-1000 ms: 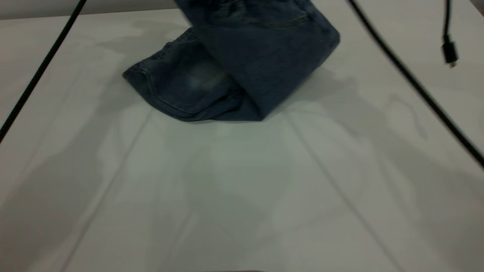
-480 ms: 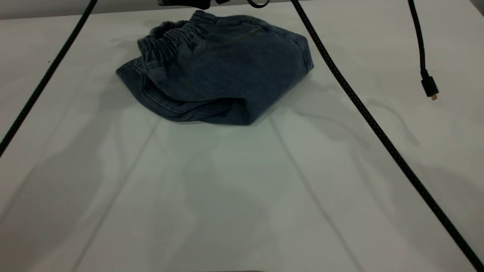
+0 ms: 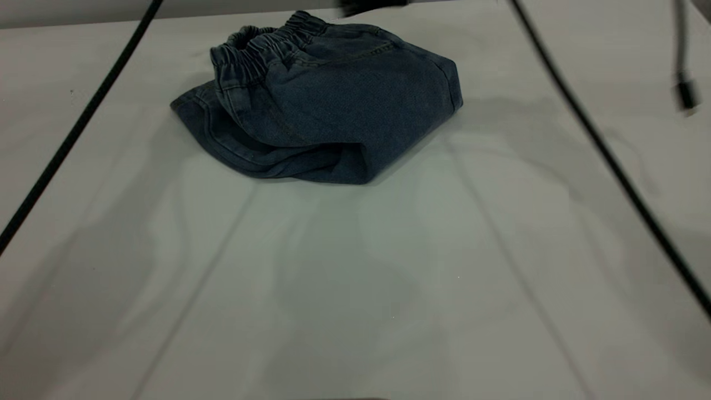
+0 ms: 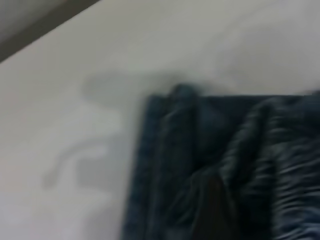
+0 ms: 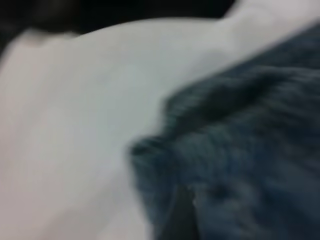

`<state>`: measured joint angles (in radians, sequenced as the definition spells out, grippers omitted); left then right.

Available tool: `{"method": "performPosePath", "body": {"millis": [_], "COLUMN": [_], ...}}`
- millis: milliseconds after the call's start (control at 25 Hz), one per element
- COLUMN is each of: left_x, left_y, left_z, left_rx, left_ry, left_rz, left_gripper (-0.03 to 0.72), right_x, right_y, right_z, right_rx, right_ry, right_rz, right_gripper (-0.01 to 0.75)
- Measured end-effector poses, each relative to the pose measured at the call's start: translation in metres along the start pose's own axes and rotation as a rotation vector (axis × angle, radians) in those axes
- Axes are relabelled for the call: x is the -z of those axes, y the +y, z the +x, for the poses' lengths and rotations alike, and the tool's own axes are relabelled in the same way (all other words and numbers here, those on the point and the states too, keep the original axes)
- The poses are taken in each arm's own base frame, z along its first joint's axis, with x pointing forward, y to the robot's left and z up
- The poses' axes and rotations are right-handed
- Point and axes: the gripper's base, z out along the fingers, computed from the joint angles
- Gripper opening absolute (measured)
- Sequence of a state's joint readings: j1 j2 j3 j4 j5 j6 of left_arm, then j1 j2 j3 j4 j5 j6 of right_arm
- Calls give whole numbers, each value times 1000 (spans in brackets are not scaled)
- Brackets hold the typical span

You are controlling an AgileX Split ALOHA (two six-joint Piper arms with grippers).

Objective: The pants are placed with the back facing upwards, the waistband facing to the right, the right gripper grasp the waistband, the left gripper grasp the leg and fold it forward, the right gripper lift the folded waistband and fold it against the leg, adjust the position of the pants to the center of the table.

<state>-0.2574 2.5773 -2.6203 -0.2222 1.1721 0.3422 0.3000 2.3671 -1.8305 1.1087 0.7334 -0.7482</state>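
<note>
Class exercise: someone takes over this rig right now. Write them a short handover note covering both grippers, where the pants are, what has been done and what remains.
Grippers: neither shows clearly enough in any view to tell how far open it is, so their state is unknown; cables cross the exterior view.
Pants: lying folded in a bundle at the far middle of the table, elastic waistband on top, toward the far left, over the leg layer. Nothing appears to be holding them.
Done: both folds look complete.
Left: the bundle sits far from the table's centre, so it probably still needs pulling nearer; the waistband edge is a bit rumpled.
</note>
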Motion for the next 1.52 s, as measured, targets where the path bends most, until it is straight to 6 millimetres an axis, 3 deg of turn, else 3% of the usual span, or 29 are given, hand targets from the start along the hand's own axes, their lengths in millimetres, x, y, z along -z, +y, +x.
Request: {"method": "performPosePath", "body": {"millis": [160, 360, 560, 680, 880, 1120, 1240, 1400, 1520], "left_x": [-5, -18, -46, -61, -79, -83, -96, -121, -123], "left_y": [-29, -75, -111, -123, -114, -73, -59, -55, -56], "left_z": [-6, -8, 12, 26, 50, 62, 73, 93, 94], "left_rx": [-53, -117, -146, -168, -241, -287, -265, -268, -263], "left_ry": [-2, 44, 176, 247, 362, 429, 465, 523, 522], "left_rz": [39, 27, -14, -21, -82, -190, -191, -169, -155], "left_gripper": [456, 456, 456, 456, 456, 456, 456, 456, 456], "right_x": [42, 80, 97, 101, 103, 103, 103, 103, 103], "right_y": [-11, -10, -1, 1, 1, 1, 2, 2, 2], "right_z": [-16, -30, -36, -37, -36, -35, -35, -34, -34], "right_rx": [-3, 5, 28, 46, 44, 41, 40, 38, 37], "right_ry": [13, 7, 0, 9, 15, 26, 33, 35, 37], "right_rz": [156, 274, 304, 314, 314, 309, 307, 305, 303], "right_gripper": [565, 565, 565, 565, 563, 563, 563, 563, 563]}}
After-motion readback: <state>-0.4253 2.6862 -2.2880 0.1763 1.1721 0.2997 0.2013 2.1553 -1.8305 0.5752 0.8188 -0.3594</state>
